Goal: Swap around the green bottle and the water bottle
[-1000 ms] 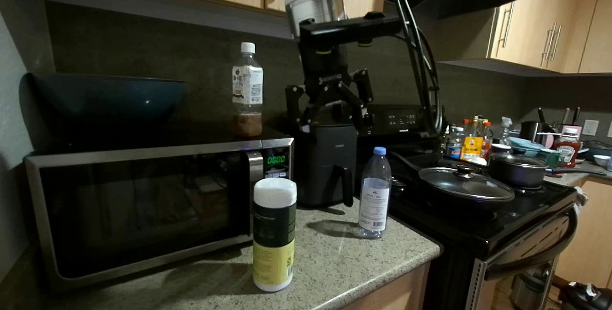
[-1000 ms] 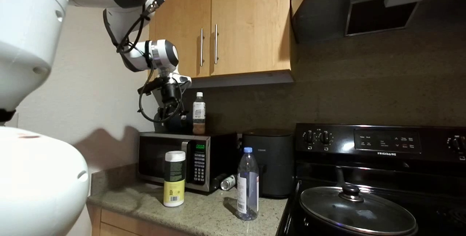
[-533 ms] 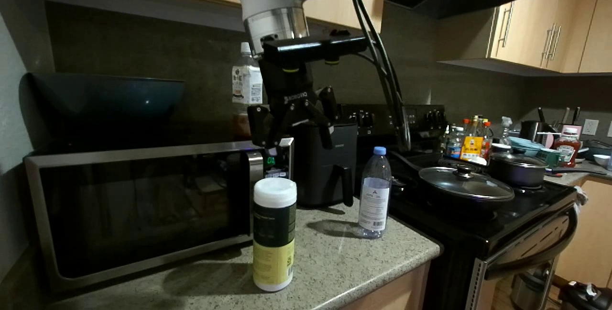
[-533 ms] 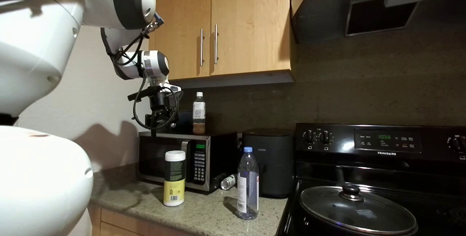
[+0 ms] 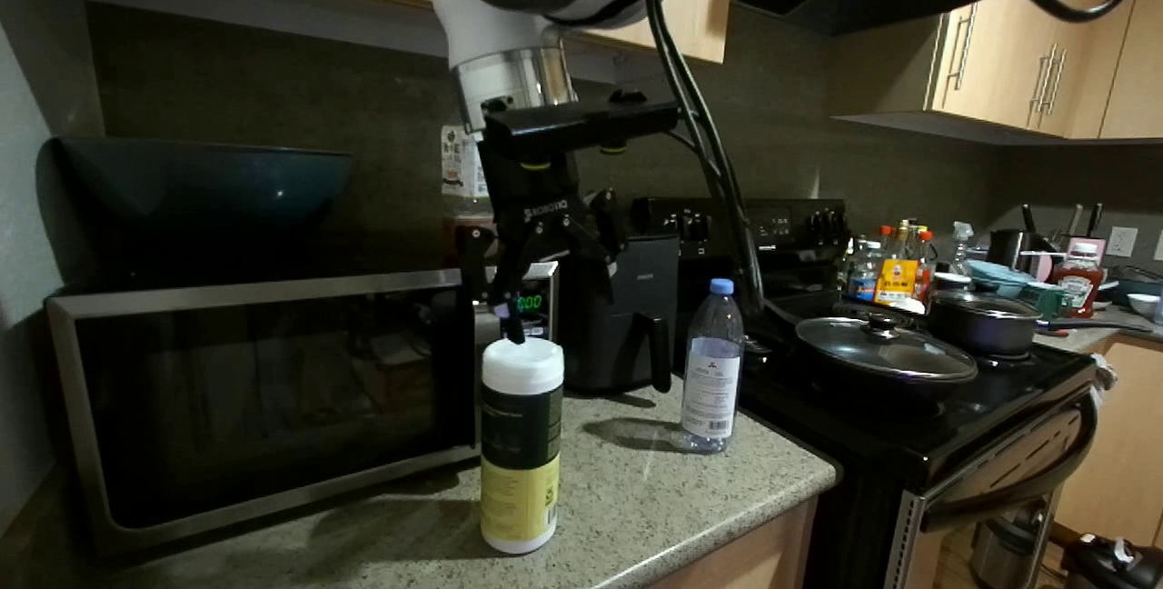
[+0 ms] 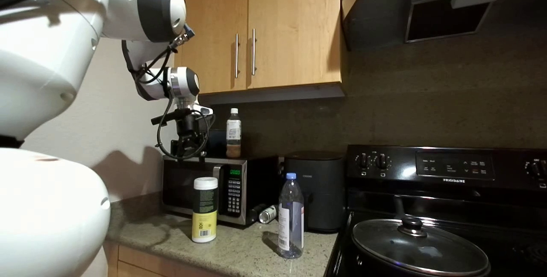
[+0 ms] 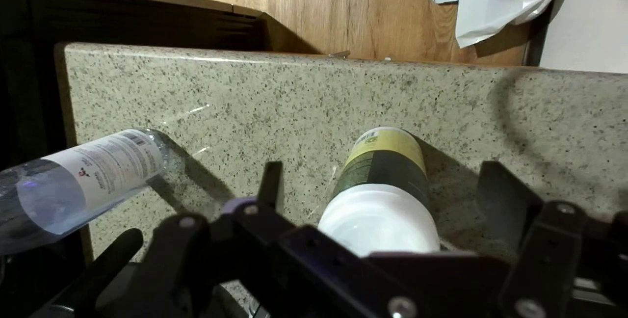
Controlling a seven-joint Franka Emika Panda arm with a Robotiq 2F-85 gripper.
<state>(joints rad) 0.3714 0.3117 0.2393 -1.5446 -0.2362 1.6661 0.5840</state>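
1. The green bottle [image 5: 521, 445] stands upright on the speckled countertop [image 5: 636, 503], at the lower centre of the frame in an exterior view. It has a broad white cap, a dark upper band and a yellow lower one. The wrist view looks down on its cap, right of centre.

2. The water bottle [image 5: 712, 369], clear with a white label and blue cap, stands upright on the same countertop, well apart from the green bottle and right of it in both exterior views. In the wrist view it lies along the left edge, its top cut off.

3. The gripper [image 7: 384, 183] is spread wide and has hold of nothing. In the wrist view its fingers [image 7: 271, 180] show left and right of the white cap. In an exterior view one fingertip overlaps the cap's upper edge; whether they touch I cannot tell.

4. The microwave [image 5: 273, 407] fills the left of that frame. On top are a blue bowl [image 5: 200, 194], upper left, and a white-capped bottle [image 6: 233, 134] with brown contents.

5. A can [image 6: 268, 214] lies on its side between the microwave and the black air fryer [image 6: 322, 191].

6. The stove [image 6: 461, 202], right of frame, bears a glass-lidded pan [image 6: 419, 247].

7. A white bag [image 7: 500, 6] with a red heart shows at the wrist view's upper right.
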